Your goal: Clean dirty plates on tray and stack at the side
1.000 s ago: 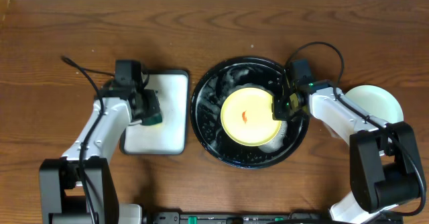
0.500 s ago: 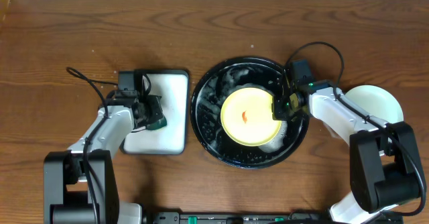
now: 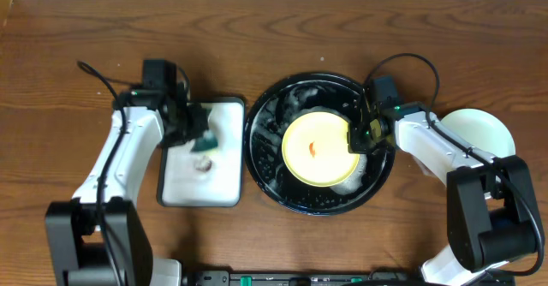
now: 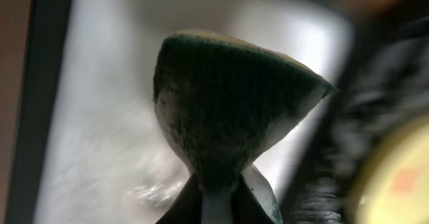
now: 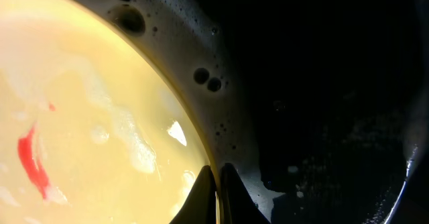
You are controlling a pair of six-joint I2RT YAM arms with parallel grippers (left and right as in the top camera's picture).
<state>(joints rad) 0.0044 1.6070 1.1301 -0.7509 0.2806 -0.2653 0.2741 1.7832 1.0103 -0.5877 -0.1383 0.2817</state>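
The setting is a robotics test bench rather than a domestic kitchen. The left arm [image 3: 120, 162] and the right arm [image 3: 445, 149] are mounted at the near edge of a bare wooden table [image 3: 282, 29], with exposed cables [image 3: 409, 56]. Washing-up is staged without a sink, in a foamy black tray [image 3: 257, 123] beside a white tray [image 3: 201, 187].
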